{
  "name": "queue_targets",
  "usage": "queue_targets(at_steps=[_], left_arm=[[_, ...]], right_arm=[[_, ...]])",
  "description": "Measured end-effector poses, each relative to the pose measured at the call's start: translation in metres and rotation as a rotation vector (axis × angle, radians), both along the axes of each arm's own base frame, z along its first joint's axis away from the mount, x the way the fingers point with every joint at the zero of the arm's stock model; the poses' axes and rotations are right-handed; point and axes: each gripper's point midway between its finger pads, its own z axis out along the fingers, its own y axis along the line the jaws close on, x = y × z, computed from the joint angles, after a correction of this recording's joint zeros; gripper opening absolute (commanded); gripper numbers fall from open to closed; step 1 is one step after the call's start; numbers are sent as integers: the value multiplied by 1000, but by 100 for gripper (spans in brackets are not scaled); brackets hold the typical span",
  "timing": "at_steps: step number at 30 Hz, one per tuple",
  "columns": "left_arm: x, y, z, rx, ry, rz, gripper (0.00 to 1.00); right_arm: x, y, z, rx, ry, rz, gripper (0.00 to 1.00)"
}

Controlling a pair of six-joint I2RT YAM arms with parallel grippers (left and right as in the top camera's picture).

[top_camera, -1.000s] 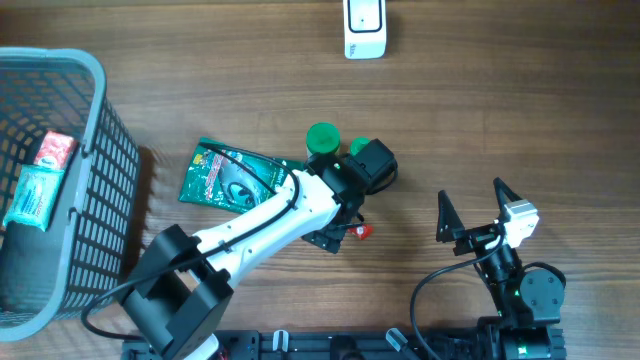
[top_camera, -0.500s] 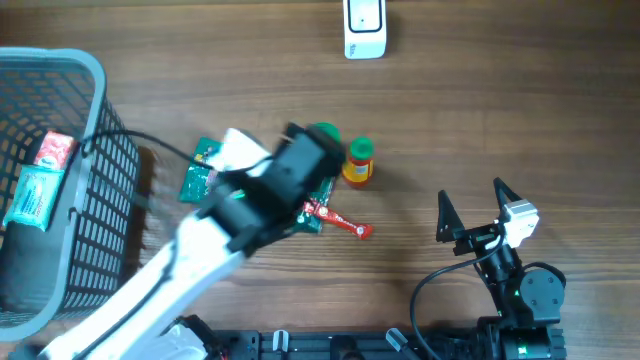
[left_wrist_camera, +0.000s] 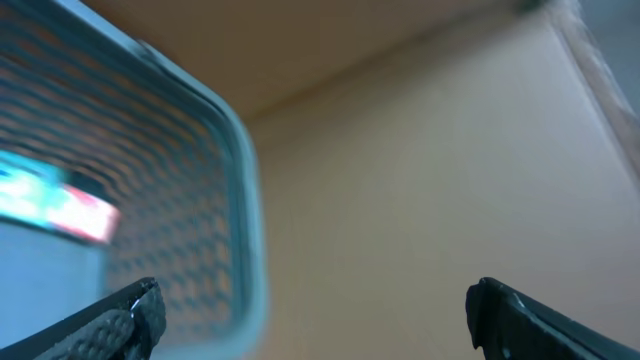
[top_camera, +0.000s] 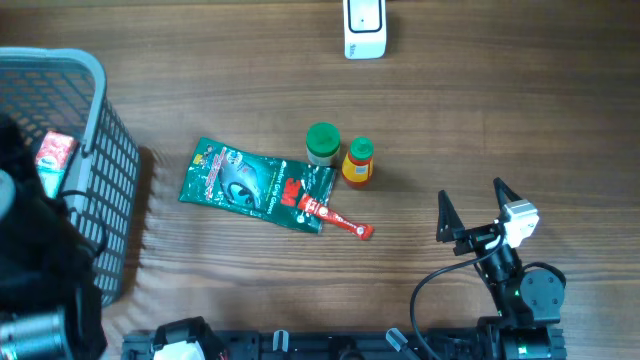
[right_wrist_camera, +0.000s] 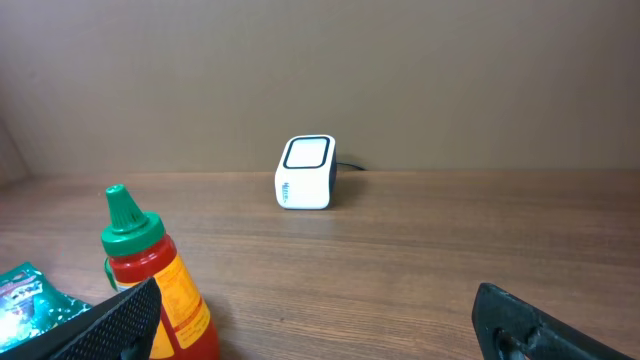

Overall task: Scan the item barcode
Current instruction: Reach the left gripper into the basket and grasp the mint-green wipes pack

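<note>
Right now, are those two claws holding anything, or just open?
Left gripper: open, holding nothing.
Right gripper: open, holding nothing.

Tabletop (top_camera: 520,120): brown wood-grain, smooth, satin sheen. Basket (top_camera: 112,190) at 9 o'clock: grey plastic mesh, matt. Snack pouch (top_camera: 240,182) at centre: green foil-type film, glossy, creased. Red sachet (top_camera: 340,222) at its 4 o'clock: glossy film. Jar (top_camera: 322,142): smooth green plastic lid. Sauce bottle (top_camera: 358,162): glossy plastic w/ paper-look label, green cap. Barcode scanner (top_camera: 365,25) at 12 o'clock: white glossy plastic. Right gripper (top_camera: 470,190) at 4 o'clock: matt blk plastic.
</note>
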Motion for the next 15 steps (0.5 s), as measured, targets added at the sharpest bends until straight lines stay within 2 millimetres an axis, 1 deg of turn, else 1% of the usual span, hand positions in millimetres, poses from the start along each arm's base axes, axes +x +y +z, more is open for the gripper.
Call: queue_targets(at_steps=[2,3,4,7,8,10,11,13,15], left_arm=[[-6,26,-17,-21,74,108,99],[-7,42,-31,-46,132,167,99],[-7,52,-42,-68,171,198,99],[-2,85,-86,-178,287,271,100],[1,97,-108,-246,328,285,99],[7,112,-133,-323,366,291,98],[10,121,-149,-369,390,294,97],[17,137,-191,-485,450,287,95],[21,145,-222,-565,499,282,92]], right_arm=[[0,0,0,0,0,0,100],[0,0,0,0,0,0,100],[0,0,0,0,0,0,100],[0,0,0,0,0,0,100],[0,0,0,0,0,0,100],[0,0,0,0,0,0,100],[0,0,0,0,0,0,100],[0,0,0,0,0,0,100],[0,0,0,0,0,0,100]])
